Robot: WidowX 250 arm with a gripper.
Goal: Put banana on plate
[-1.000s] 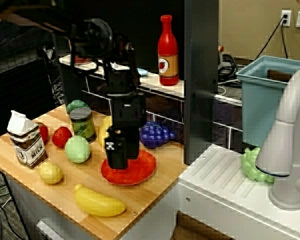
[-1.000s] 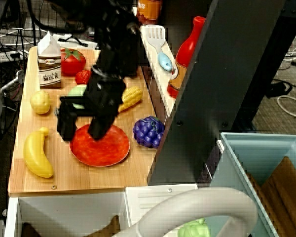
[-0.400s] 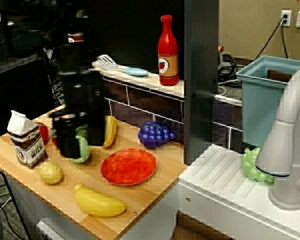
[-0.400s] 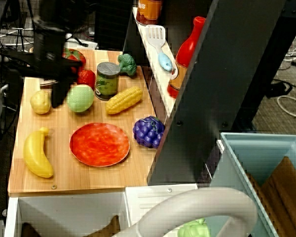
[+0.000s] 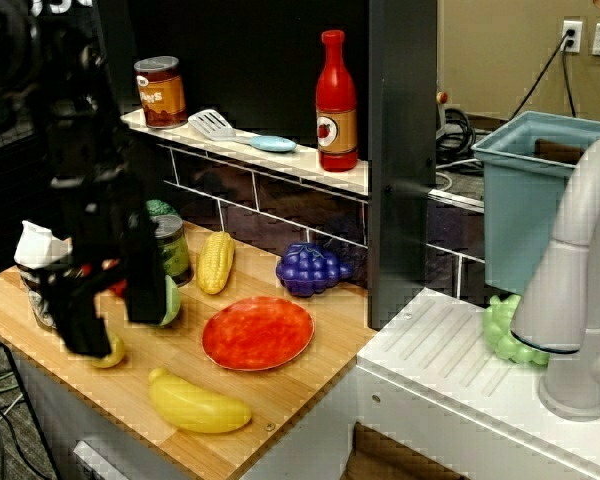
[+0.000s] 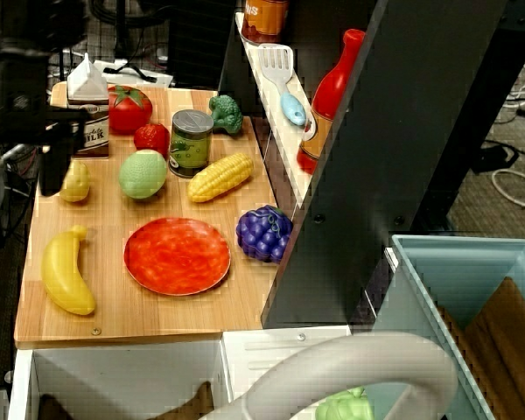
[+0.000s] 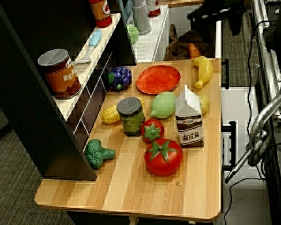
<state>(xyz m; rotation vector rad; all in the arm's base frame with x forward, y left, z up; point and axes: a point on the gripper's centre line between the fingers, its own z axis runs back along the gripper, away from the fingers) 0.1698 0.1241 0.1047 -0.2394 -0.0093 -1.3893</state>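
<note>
The yellow banana (image 5: 198,403) lies at the front edge of the wooden counter, also seen in the top view (image 6: 66,271) and the side view (image 7: 203,70). The red-orange plate (image 5: 257,333) lies bare just behind it, to the right (image 6: 177,255) (image 7: 158,78). My gripper (image 5: 118,330) is dark and blurred at the counter's left side, over the lemon (image 6: 73,179) and next to the milk carton (image 6: 88,114). It is left of and behind the banana. Its jaws stand apart and hold nothing. The side view shows the arm at its top right.
A green round fruit (image 6: 143,173), corn cob (image 6: 220,177), can (image 6: 192,138), strawberry (image 6: 152,137), tomato (image 6: 129,108), broccoli (image 6: 226,112) and purple grapes (image 6: 264,233) stand behind the plate. A shelf with a red bottle (image 5: 337,100) and a black post (image 5: 400,150) border the counter.
My arm has swung from above the plate to the left side of the counter, over the lemon. The plate is now uncovered. Banana and plate have not moved.
</note>
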